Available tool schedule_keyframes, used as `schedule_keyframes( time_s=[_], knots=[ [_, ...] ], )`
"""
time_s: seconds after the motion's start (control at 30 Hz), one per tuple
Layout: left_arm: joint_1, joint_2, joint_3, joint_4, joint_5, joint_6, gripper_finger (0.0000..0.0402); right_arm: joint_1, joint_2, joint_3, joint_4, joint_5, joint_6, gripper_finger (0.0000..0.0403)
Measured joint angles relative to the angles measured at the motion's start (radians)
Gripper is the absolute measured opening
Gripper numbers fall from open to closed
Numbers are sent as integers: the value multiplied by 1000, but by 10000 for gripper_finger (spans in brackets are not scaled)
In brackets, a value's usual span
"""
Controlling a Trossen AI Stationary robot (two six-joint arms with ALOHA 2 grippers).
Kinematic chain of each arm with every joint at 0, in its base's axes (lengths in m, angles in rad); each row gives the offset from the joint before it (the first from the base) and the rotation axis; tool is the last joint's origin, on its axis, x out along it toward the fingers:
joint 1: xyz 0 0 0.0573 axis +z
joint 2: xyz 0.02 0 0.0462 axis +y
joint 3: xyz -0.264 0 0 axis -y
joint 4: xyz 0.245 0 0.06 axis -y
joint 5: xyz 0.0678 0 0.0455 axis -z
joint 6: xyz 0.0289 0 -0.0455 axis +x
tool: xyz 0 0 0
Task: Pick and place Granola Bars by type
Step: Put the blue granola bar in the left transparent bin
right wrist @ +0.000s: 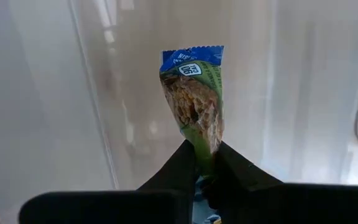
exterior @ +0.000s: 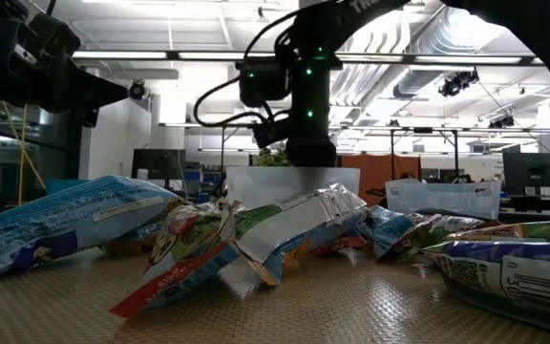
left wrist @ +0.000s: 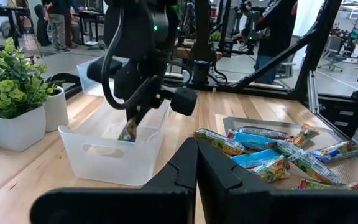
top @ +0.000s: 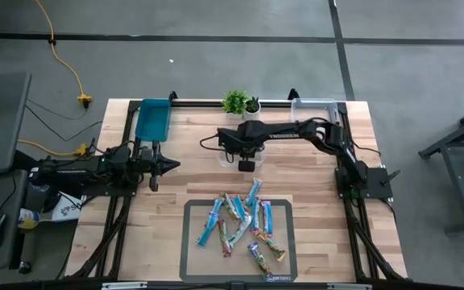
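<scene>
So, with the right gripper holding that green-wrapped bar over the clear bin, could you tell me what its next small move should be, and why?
Probably open the right gripper and let go. It is shut on the green-wrapped bar, which hangs over the inside of the clear bin, so a release should drop it in.

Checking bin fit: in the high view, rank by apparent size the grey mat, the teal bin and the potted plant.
Largest to smallest:
1. grey mat
2. teal bin
3. potted plant

The overhead camera sees all three on the table, so nearness hardly skews this.
</scene>
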Motion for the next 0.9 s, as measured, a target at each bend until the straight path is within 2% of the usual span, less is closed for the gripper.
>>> schedule_keyframes(
  time_s=[0.27,0.47,0.9],
  knots=[
    [0,0,0,0,0,0,1,1,0,-5,139,-92,8,31],
    [0,0,0,0,0,0,1,1,0,-5,162,-102,7,31],
    [0,0,0,0,0,0,1,1,0,-5,154,-77,1,92]
  ],
)
